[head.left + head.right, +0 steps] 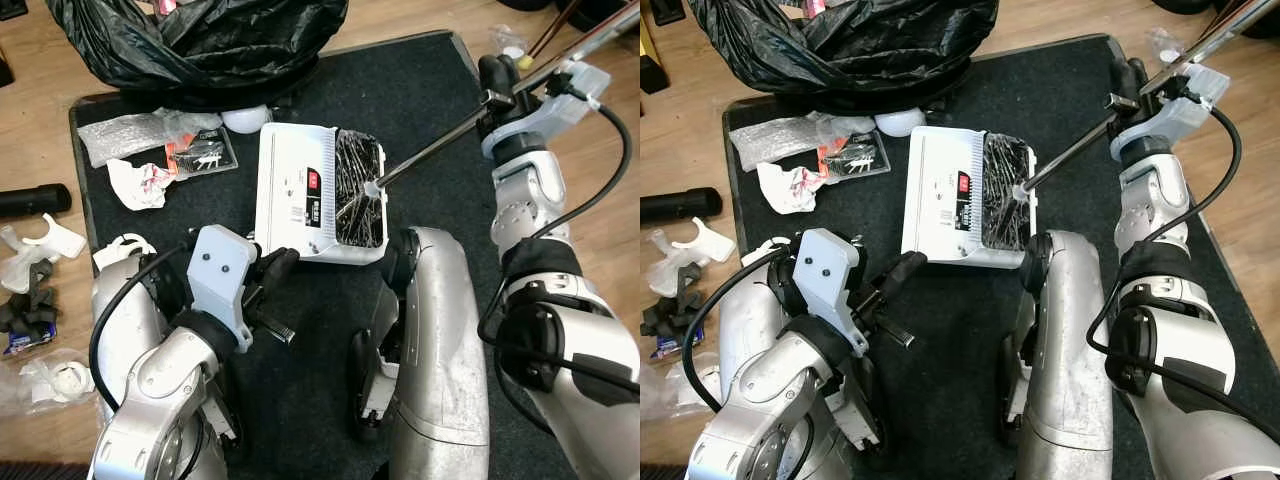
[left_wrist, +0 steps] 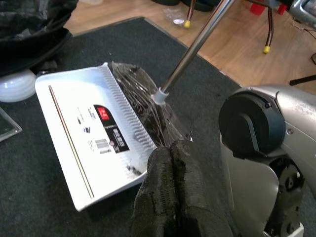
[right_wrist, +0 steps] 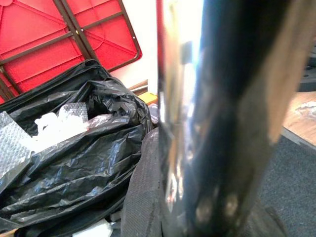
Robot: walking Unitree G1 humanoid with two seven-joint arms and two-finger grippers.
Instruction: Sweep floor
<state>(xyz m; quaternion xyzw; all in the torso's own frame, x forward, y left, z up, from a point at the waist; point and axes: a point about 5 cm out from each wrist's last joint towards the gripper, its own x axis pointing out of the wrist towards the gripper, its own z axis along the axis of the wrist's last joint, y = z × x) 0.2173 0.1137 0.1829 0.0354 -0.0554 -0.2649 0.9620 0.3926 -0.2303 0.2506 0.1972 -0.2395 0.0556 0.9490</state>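
A white dustpan (image 1: 295, 195) lies flat on the dark mat (image 1: 420, 90). The broom's black bristle head (image 1: 360, 195), still in clear plastic, rests on the dustpan's right half. Its chrome handle (image 1: 440, 145) slants up to the far right, where my right gripper (image 1: 495, 95) is shut on it. In the right wrist view the handle (image 3: 217, 118) is close and blurred. My left gripper (image 1: 280, 262) sits just off the dustpan's near left corner. Its fingers (image 2: 170, 192) are pressed together with nothing between them.
A black trash bag (image 1: 200, 40) slumps at the mat's far edge. Bubble wrap (image 1: 130, 135), a flat package (image 1: 203, 155), crumpled paper (image 1: 138, 185) and a white ball (image 1: 245, 118) lie left of the dustpan. My silver leg (image 1: 440, 330) stands below it. A black cylinder (image 1: 30, 200) lies on the wooden floor.
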